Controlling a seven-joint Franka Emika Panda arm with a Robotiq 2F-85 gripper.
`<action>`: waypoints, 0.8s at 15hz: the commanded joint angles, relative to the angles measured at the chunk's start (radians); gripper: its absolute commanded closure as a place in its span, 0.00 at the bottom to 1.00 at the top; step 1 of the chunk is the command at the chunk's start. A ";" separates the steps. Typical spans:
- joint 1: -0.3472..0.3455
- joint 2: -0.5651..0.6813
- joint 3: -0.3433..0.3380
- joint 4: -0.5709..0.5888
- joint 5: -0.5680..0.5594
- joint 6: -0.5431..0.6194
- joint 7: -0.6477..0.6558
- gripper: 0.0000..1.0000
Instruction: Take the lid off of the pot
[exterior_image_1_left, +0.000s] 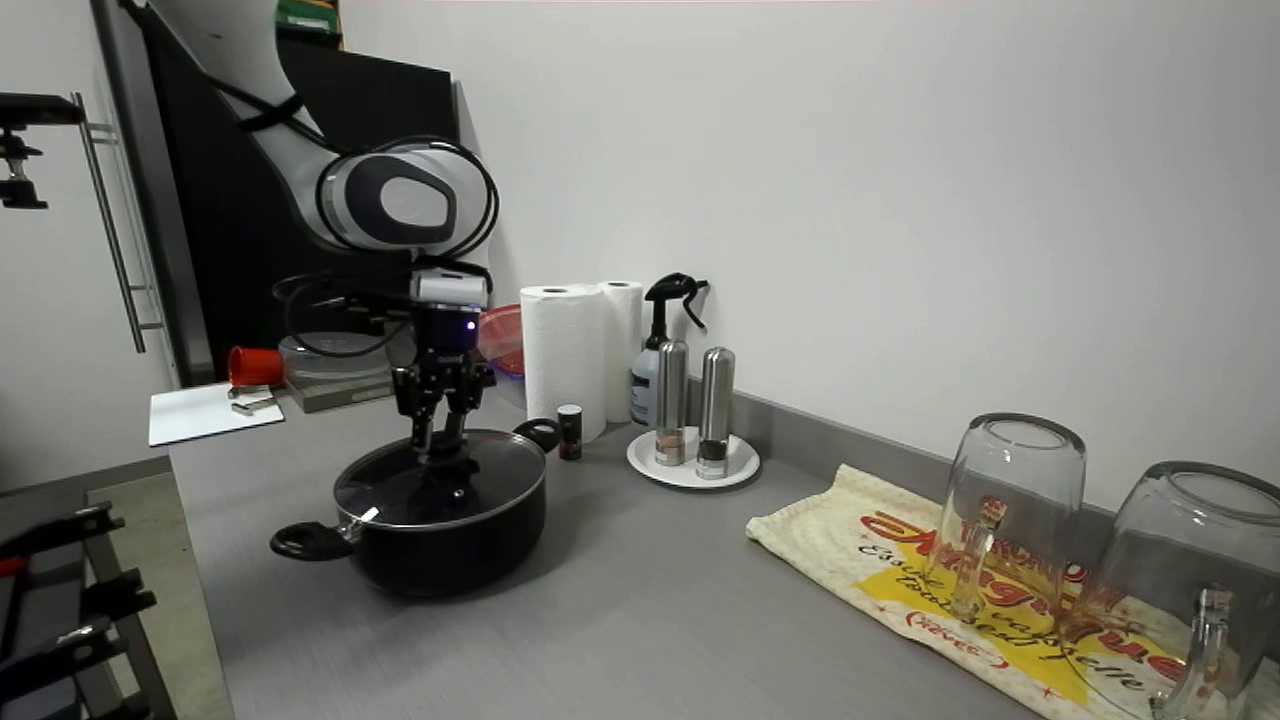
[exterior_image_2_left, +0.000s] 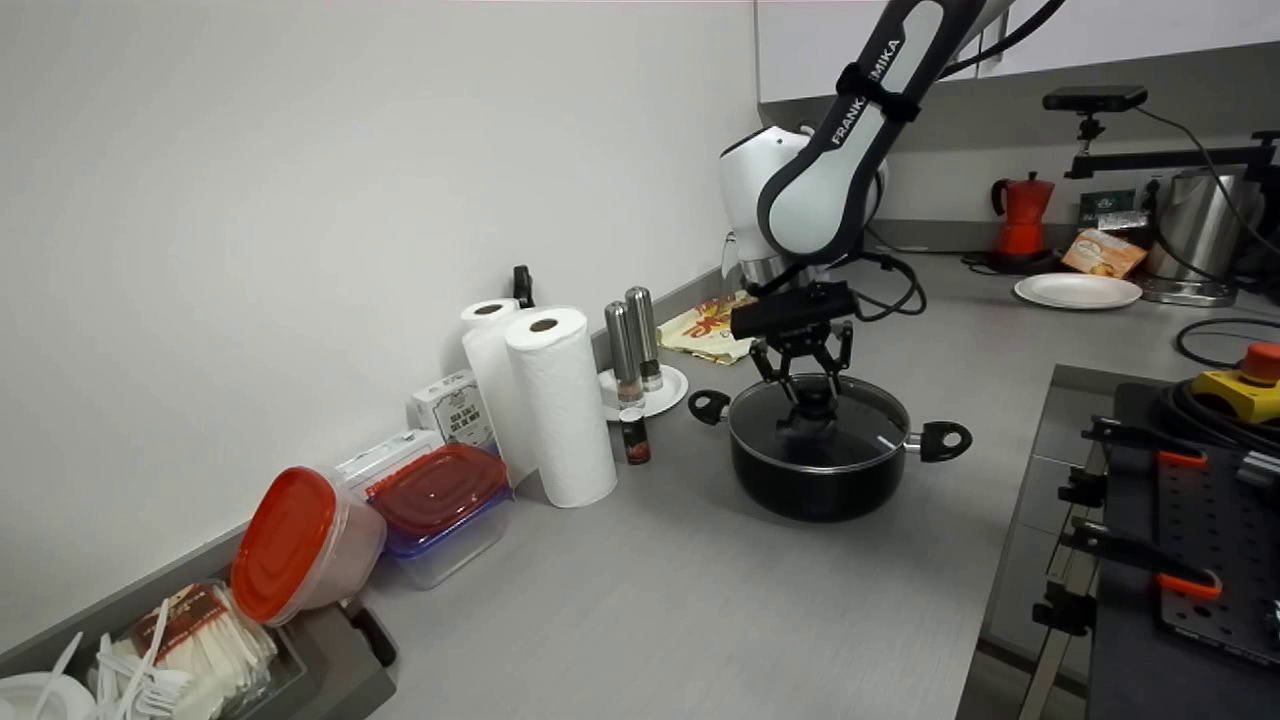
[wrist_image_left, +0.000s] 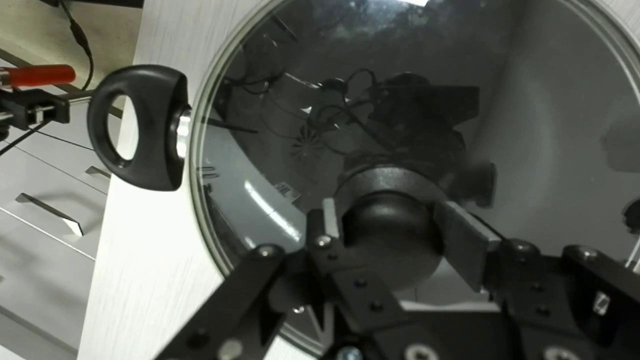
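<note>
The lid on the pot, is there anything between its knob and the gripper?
Nothing visible. In the wrist view the gripper is shut on the knob, its pads on opposite sides; the lid sits on the pot.

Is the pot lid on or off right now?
On: in both exterior views the glass lid sits flush on the black pot, no gap showing.
</note>
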 joint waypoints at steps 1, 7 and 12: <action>0.015 -0.038 -0.003 -0.031 -0.008 0.026 0.022 0.75; 0.063 -0.201 -0.021 -0.067 -0.127 -0.046 0.072 0.75; 0.063 -0.360 0.057 -0.054 -0.195 -0.144 0.069 0.75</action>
